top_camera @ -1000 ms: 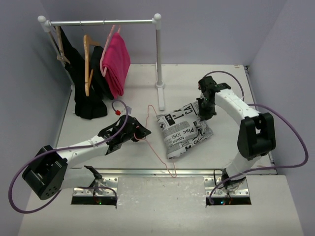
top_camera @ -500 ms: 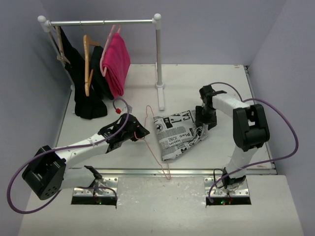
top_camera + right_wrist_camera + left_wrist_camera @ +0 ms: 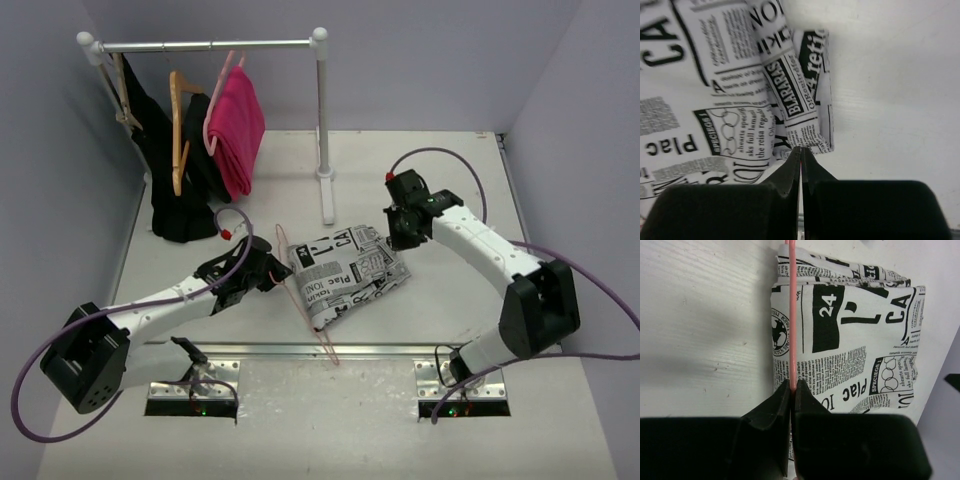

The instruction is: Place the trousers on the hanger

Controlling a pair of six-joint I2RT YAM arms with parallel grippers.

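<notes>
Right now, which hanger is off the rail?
The thin bare pink wire hanger, pinched in the left claw; the wooden hangers and the garment-laden pink hanger hang on the rail.

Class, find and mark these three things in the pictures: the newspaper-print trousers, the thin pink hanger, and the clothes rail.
trousers [image 3: 345, 275], top view, middle of the folded fabric.
hanger [image 3: 790, 315], left wrist view, straight wire crossing the print.
clothes rail [image 3: 210, 45], top view, middle of the horizontal bar.
</notes>
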